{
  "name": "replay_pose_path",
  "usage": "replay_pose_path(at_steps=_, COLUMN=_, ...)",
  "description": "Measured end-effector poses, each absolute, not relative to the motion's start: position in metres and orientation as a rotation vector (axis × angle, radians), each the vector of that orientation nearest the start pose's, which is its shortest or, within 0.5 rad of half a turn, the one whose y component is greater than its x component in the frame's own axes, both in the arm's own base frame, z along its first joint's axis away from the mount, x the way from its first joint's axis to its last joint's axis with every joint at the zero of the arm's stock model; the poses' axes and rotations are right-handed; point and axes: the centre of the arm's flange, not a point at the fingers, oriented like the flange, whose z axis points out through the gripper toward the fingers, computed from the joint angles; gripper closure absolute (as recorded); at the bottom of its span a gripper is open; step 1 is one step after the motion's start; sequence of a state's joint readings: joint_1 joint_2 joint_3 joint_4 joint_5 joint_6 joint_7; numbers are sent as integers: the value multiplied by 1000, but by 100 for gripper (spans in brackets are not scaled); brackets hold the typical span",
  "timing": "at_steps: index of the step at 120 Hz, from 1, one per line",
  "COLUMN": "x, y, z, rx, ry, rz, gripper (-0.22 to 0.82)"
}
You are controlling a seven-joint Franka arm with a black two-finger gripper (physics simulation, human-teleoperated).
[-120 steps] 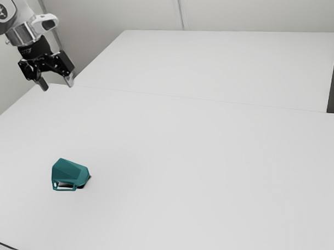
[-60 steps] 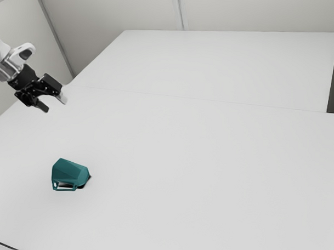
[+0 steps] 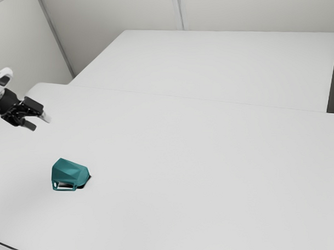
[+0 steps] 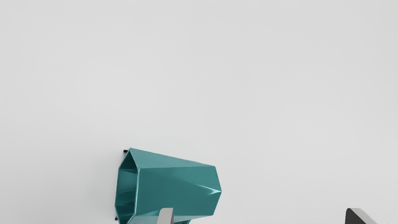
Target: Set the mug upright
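The blue-green mug (image 3: 71, 172) lies on its side on the white surface (image 3: 198, 175); it is in the part close to the surface's near left corner, as the exterior view has it; its handle (image 3: 66, 190) is on the side toward the bottom of that view.

The open mouth (image 4: 127, 193) of the mug shows in the wrist view; I can see a bit of the inside, and the walls in there are blue-green too, darker in the shade (the flat bits make it look like a folded paper cup); I cannot tell what is way down deep in it; the mug gets thinner from the mouth to the other end, and that thin end points toward the gap between my fingers (image 3: 30, 125).

They are spread wide, up over the surface near its edge at the exterior view's left, apart from the mug; in the wrist view one of the fingers (image 4: 165, 216) covers a little of the mug's side, and the other is well apart from it; a big white slab (image 3: 229, 67) sits past the surface's far edge, with a pale wall (image 3: 27, 49) behind.
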State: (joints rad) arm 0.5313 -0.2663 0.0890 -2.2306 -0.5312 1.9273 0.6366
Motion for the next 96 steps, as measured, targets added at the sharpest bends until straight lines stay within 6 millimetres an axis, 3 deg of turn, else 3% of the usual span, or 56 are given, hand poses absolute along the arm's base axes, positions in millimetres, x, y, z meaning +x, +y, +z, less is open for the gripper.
replay_pose_path(at_steps=58, x=370, y=279, z=415, rx=-3636, ry=-299, rz=-712, gripper=0)
replay_pose_path(at_steps=96, x=352, y=287, z=373, rx=-3772, ry=-394, rz=-640, gripper=0)
